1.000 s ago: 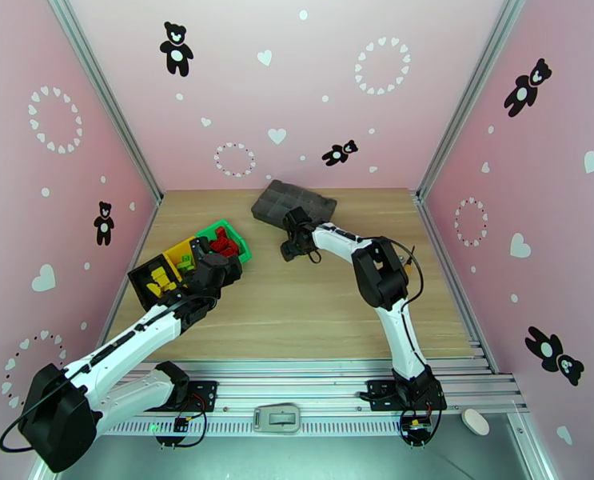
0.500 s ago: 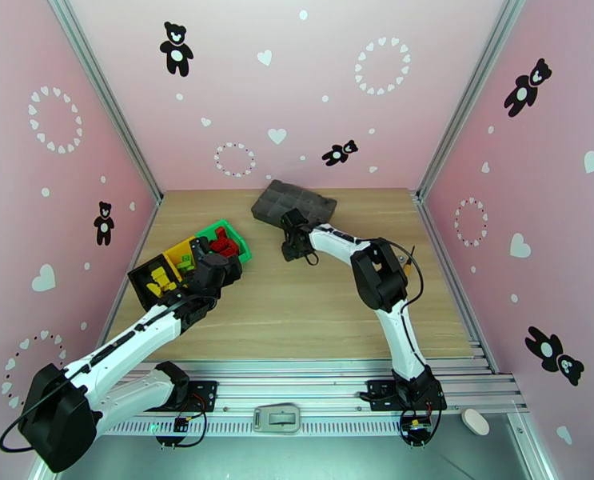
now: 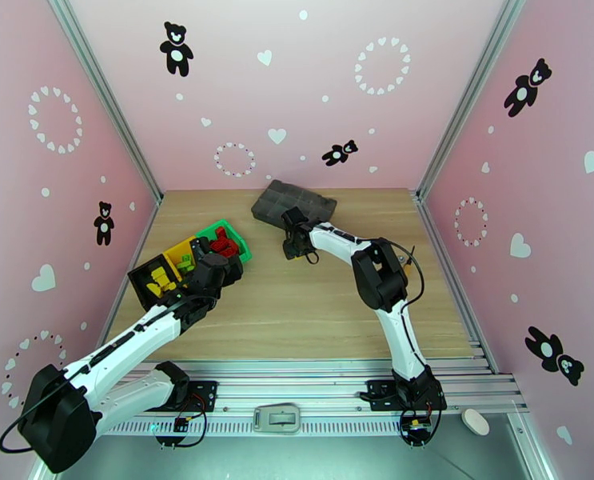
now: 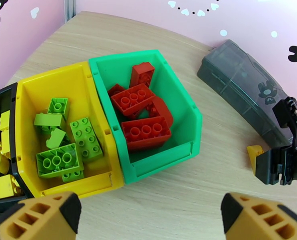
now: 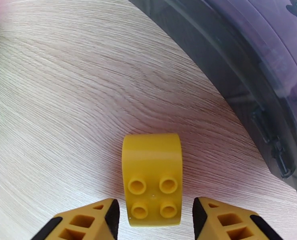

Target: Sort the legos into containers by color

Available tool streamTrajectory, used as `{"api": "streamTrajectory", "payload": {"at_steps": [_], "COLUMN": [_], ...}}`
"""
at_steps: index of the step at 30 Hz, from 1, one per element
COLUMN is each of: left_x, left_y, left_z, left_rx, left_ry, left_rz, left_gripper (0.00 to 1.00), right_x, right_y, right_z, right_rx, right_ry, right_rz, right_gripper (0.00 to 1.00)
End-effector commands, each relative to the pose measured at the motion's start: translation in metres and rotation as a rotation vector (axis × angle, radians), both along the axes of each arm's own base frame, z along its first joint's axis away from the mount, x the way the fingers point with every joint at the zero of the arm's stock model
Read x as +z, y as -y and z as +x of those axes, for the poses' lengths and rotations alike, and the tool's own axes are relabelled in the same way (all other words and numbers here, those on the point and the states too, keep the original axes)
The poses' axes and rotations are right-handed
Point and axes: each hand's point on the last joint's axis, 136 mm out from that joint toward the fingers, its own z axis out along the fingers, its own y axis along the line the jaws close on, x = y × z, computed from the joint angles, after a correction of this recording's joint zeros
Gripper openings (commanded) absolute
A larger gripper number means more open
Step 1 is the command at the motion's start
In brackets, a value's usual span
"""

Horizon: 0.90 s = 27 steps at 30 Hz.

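Wooden table (image 3: 312, 314): right gripper (image 5: 154, 215) straddles yellow brick (image 5: 152, 173), jaws parted, not touching. Left gripper (image 4: 150, 207) spread wide, empty.

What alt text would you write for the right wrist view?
A yellow curved lego with four studs lies on the wooden table between the right gripper's parted fingertips. A dark grey tray sits close beside it.

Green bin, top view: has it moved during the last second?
No: the green bin keeps its spot relative to the table and its back edge.
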Motion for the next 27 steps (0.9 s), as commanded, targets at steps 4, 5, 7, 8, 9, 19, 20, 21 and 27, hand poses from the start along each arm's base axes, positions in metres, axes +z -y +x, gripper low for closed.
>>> {"api": "streamTrajectory", "payload": {"at_steps": [4, 5, 7, 8, 9, 19, 20, 21, 27], "left_x": [0.003, 0.004, 0.005, 0.004, 0.004, 0.002, 0.002, 0.001, 0.004], "left_y": [0.001, 0.001, 0.001, 0.001, 0.001, -0.001, -0.001, -0.001, -0.003], "left_z": [-0.001, 0.000, 0.000, 0.001, 0.001, 0.001, 0.001, 0.001, 0.008], "left_rx": [-0.004, -0.004, -0.005, -0.007, -0.006, -0.001, -0.001, -0.002, -0.026], "left_ry": [0.006, 0.006, 0.007, 0.006, 0.006, 0.000, 0.000, -0.002, 0.007], "left_rz": [-0.034, -0.036, -0.041, -0.043, -0.044, -0.070, -0.077, -0.083, -0.216], "left_gripper": [0.99, 0.98, 0.99, 0.98, 0.99, 0.98, 0.98, 0.98, 0.98], "right_x": [-0.011, -0.012, -0.014, -0.015, -0.016, -0.015, -0.013, -0.010, 0.024], "right_y": [0.002, 0.003, 0.004, 0.005, 0.005, 0.006, 0.007, 0.006, 0.002], "right_z": [-0.007, -0.007, -0.008, -0.009, -0.010, -0.012, -0.012, -0.011, -0.016], "right_rx": [-0.002, -0.002, -0.001, -0.001, 0.001, -0.003, -0.001, 0.002, 0.022], "right_ry": [-0.033, -0.035, -0.038, -0.041, -0.041, -0.034, -0.030, -0.022, 0.027], "right_rz": [-0.018, -0.020, -0.025, -0.026, -0.027, -0.020, -0.018, -0.014, 0.058], "right_gripper": [0.51, 0.50, 0.48, 0.47, 0.47, 0.40, 0.38, 0.36, 0.28]}}
